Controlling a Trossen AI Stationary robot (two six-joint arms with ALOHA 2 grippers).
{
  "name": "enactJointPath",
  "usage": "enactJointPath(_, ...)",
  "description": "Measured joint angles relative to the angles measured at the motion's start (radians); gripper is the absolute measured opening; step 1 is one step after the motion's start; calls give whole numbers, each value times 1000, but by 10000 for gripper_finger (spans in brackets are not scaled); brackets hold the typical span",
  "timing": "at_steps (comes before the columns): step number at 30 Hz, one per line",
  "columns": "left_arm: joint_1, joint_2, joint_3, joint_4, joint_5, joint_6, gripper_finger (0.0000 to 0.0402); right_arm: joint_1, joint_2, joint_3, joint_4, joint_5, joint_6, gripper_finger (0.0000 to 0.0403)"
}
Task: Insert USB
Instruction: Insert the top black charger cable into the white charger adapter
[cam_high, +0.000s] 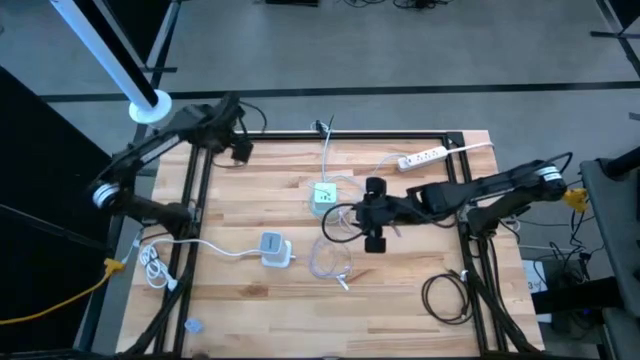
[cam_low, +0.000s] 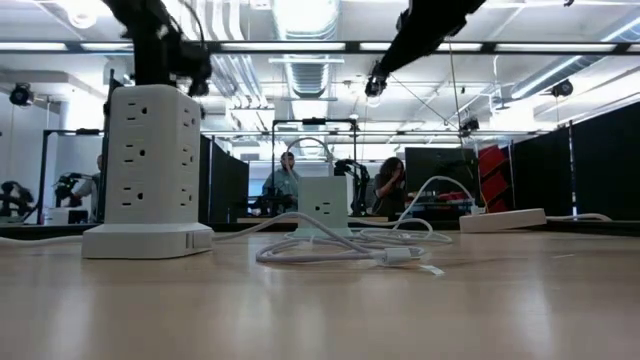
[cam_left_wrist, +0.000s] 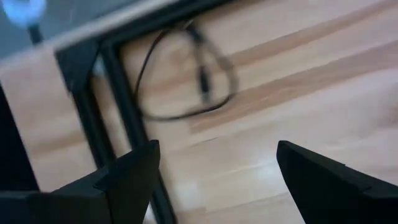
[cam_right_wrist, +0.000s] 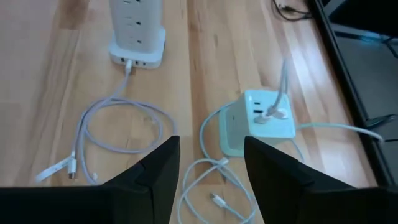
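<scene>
USB cable (cam_right_wrist: 217, 200) lies loose beside green power cube (cam_right_wrist: 258, 122).

No text, label, brand, number or sign can be read in any of the views. The white tower power strip (cam_low: 148, 165), the small green charger cube (cam_right_wrist: 261, 122) and the flat power strip (cam_high: 421, 157) show sockets.

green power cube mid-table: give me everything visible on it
The green power cube is a small pale mint plastic block with a white face carrying outlets and ports. It sits flat on the wooden table near the centre, just ahead of the right gripper. A white plug is seated in its face, and a white cable loops beside it. Nothing grips it.
</scene>
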Motion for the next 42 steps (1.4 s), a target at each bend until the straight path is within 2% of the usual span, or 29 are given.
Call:
enactJointPath(3, 58, 92, 0, -5, 2, 8, 311, 0, 34, -7, -1, -1, 2, 154)
enactJointPath(8, 79, 233, 0, 86, 4, 59, 311, -10, 88, -8, 13, -18, -19, 146)
enactJointPath(13, 151, 394, 19, 117, 6, 63, 311, -71, 154, -8, 36, -241, 11, 142)
enactJointPath(15, 150, 436, 63, 114, 4, 75, 311, -85, 173, -8, 36, -271, 19, 144)
enactJointPath(22, 154, 498, 161, 160, 16, 68, 311, -125, 194, -8, 33, -279, -2, 153)
enactJointPath(30, 166, 604, 140, 178, 138, 100, 311, -128, 195, -8, 15, -280, -6, 148)
enactJointPath(35, 161, 633, 136, 180, 99, 76, 308, -128, 195, -8, -12, -281, -19, 143)
enactJointPath(38, 147, 627, 133, 183, 127, 75, 264, -127, 195, -8, -22, -279, -35, 139)
enactJointPath(40, 134, 613, 130, 187, 147, 74, 198, -127, 193, -8, -26, -278, -51, 135)
enactJointPath(42, 113, 597, 127, 196, 146, 74, 110, -127, 185, -8, -30, -278, -59, 130)
